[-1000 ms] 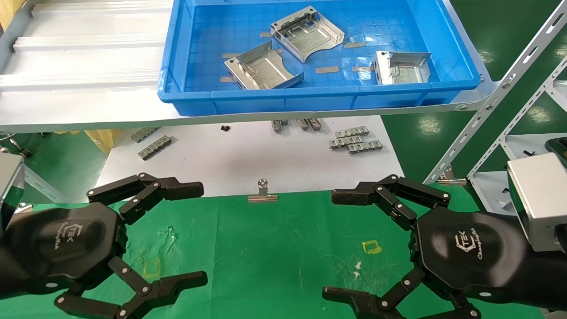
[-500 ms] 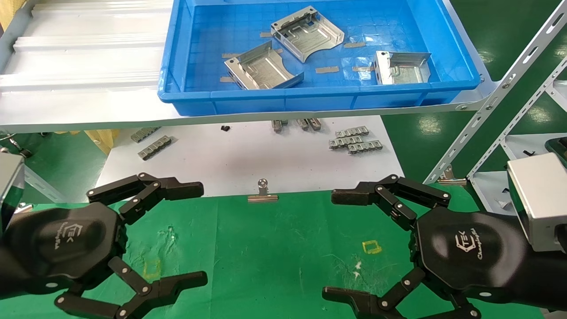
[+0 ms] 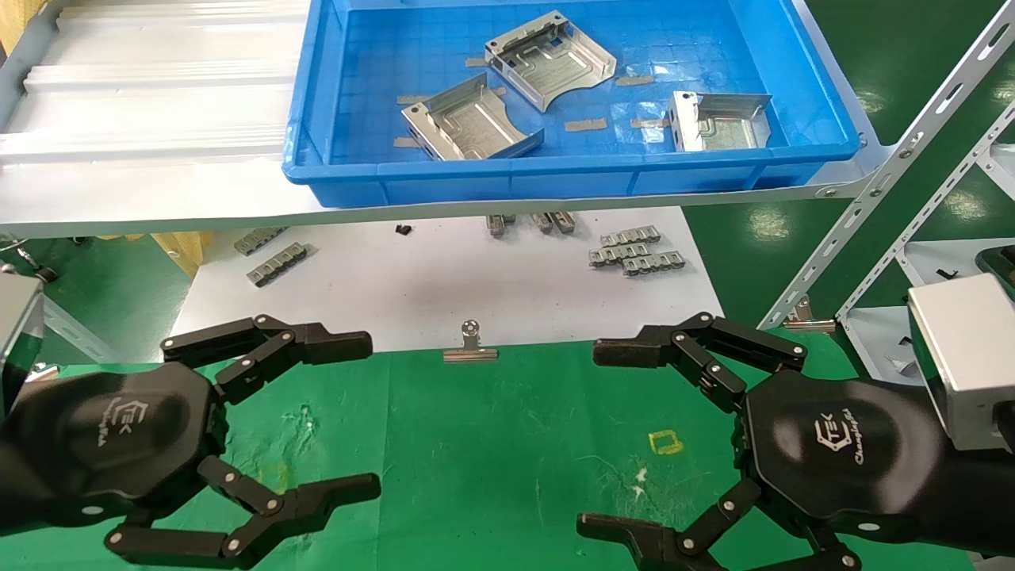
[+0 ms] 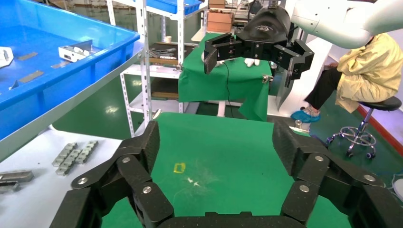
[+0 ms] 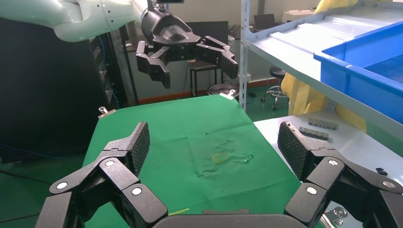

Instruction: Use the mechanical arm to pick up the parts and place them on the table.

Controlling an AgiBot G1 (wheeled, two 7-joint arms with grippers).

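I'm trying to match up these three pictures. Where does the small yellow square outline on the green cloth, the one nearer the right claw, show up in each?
Head view: the yellow square outline lies on the green cloth just beside the right gripper.
Left wrist view: the outline sits between the left gripper's fingers.
Right wrist view: only a yellow sliver at the bottom, just above the gripper's palm; probably it.
Shared landmark: the blue bin.

Parts (image 3: 473, 125) shiny stamped metal; bin (image 3: 555, 174) glossy blue plastic; table (image 3: 492, 444) scuffed, probably matt green cloth.
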